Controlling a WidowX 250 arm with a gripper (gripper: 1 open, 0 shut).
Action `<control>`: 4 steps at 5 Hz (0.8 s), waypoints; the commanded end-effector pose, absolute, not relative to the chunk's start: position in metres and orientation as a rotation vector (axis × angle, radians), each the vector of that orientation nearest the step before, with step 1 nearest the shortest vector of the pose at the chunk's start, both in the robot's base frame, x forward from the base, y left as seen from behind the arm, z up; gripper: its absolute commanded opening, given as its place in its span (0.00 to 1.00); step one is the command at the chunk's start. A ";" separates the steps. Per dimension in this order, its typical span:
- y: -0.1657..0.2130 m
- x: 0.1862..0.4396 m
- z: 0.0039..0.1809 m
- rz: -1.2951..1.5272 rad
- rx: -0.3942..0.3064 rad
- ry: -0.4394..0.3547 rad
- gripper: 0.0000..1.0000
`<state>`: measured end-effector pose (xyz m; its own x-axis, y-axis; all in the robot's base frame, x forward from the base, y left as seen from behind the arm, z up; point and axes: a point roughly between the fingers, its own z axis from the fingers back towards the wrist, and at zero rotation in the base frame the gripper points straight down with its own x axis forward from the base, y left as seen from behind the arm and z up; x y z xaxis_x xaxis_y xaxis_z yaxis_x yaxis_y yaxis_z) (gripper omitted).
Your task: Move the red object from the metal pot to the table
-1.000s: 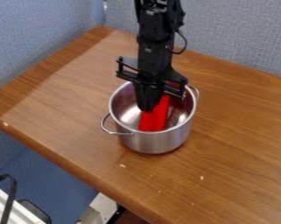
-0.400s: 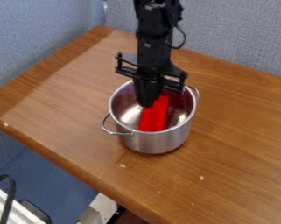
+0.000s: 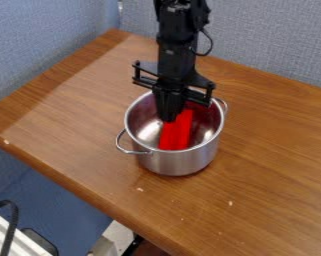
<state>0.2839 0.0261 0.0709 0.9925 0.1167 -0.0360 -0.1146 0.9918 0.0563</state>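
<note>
Little has moved since a second ago: my end effector (image 3: 180, 103) hangs slightly higher inside the metal pot (image 3: 174, 140), pointing straight down. Jaws are closed together beside the red object (image 3: 183, 128), which leans inside the pot as before. Judgement: red object is not gripped, lift not begun. Pot sits mid-counter (image 3: 69, 100), unshifted; bare counter lies left of the pot.

A blue fabric wall panel (image 3: 49, 35) stands behind; a black cable (image 3: 8, 215) hangs lower left.
</note>
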 end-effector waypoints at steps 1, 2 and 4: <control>0.032 0.292 0.078 0.140 0.054 0.004 0.00; 0.032 0.293 0.076 0.149 0.053 0.005 0.00; 0.032 0.295 0.074 0.163 0.046 0.011 0.00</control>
<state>0.2886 0.0275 0.0640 0.9880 0.1472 -0.0461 -0.1449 0.9881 0.0510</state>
